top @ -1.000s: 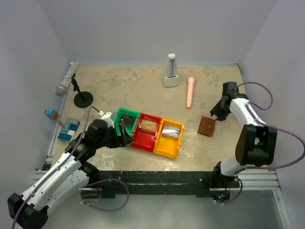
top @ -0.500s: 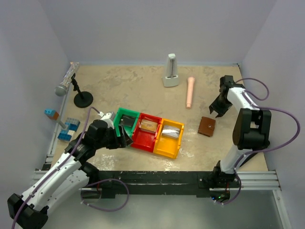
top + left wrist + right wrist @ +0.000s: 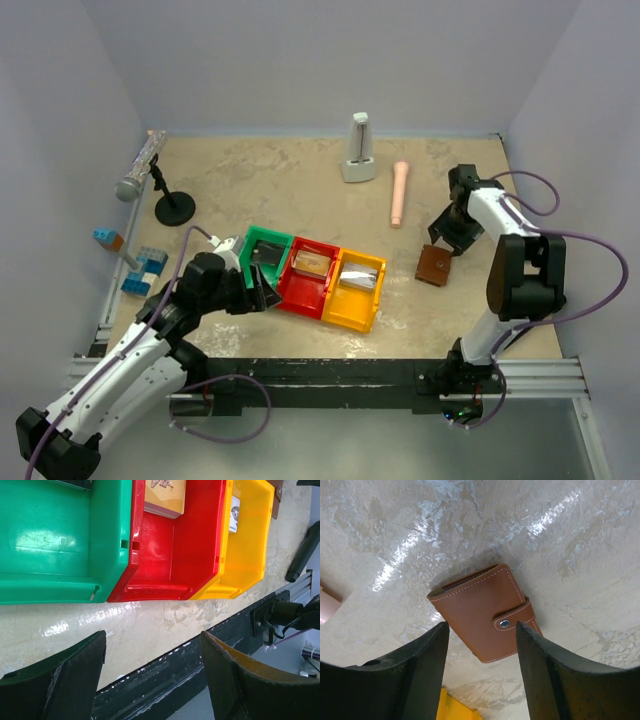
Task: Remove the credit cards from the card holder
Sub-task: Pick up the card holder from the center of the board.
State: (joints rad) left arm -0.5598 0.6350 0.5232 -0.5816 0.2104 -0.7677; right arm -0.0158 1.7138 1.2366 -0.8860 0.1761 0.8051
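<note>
**Ana:** Why does the card holder (image 3: 434, 265) lie the way it does?

**Ben:** It rests flat on the worktop (image 3: 300, 190), brown side up and folded shut. Its snap tab (image 3: 512, 619) is buttoned across one edge. Closed like that it shows no cards, so the step in hand is probably getting it grasped and opened.

**Ana:** And the right pincer (image 3: 446, 232)?

**Ben:** Released, and gripping nothing. The wrist view has its jaws spread wide and aimed down at the worktop, with the holder framed between them. That reads as lining up for a grasp. Whether the tips touch the leather cannot be told.

**Ana:** Where is the holder relative to it?

**Ben:** From above, the holder lies just beside the pincer, at about its 7 o'clock. It is also out at 3 o'clock from the yellow bin (image 3: 355, 290). In the wrist view it sits mid-frame, turned at a slant, with the tab on its 4 o'clock side. One jaw stands at its 7 o'clock and the other at its 5 o'clock.

**Ana:** What about the other arm?

**Ben:** The left pincer (image 3: 152, 640) is likewise released and empty. It hovers low over bare worktop at the 6 o'clock side of the green bin (image 3: 50, 540) and red bin (image 3: 165, 555), well apart from the holder. It seems parked clear of the right arm's reach, perhaps ready to help pull cards later.
</note>
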